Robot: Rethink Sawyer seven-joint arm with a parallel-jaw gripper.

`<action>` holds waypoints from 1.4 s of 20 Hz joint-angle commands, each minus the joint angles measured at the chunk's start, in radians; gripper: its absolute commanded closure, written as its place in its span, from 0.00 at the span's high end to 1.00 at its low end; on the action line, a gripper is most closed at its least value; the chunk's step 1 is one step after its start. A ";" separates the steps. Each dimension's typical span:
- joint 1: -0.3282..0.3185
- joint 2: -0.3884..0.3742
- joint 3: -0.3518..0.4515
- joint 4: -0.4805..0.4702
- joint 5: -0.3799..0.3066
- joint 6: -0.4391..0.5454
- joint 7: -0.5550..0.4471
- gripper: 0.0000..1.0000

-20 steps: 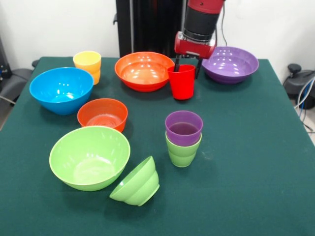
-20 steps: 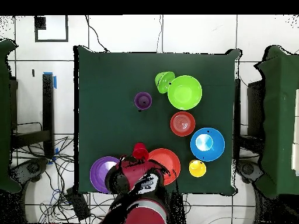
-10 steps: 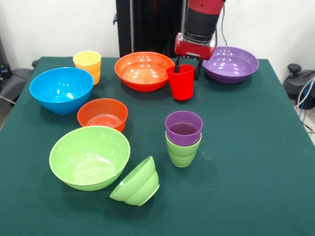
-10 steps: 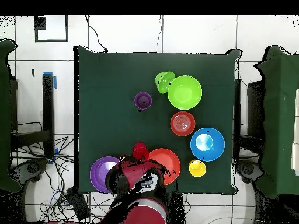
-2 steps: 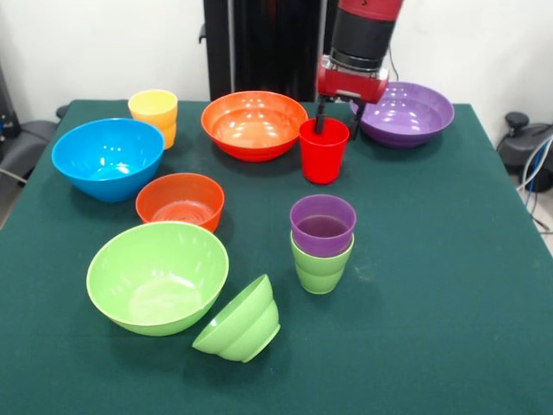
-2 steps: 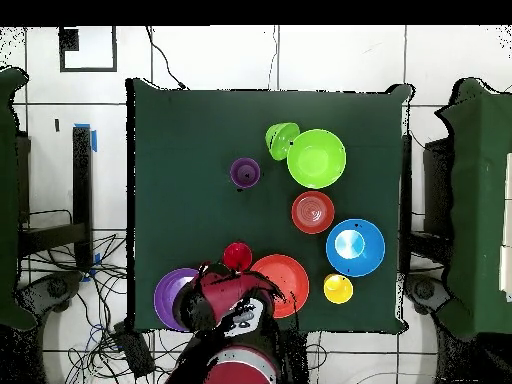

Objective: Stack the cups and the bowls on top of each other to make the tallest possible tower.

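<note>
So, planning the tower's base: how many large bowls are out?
4: blue bowl at the left edge, orange bowl and purple bowl at the back, light green bowl in front. None seems hidden.

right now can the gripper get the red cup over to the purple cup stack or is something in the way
Probably yes. The gripper has one finger inside the red cup and one outside its rim. Between it and the purple cup, nested in the light green cup, lies only bare table.
</note>
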 commanded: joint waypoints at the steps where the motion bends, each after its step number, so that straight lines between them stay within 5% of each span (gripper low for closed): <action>1: 0.024 -0.026 0.072 -0.117 0.094 0.161 0.094 0.00; 19: 0.025 -0.053 0.088 -0.254 0.068 0.329 0.014 0.00; 28: -0.003 -0.183 0.120 -0.315 0.076 0.594 -0.071 0.00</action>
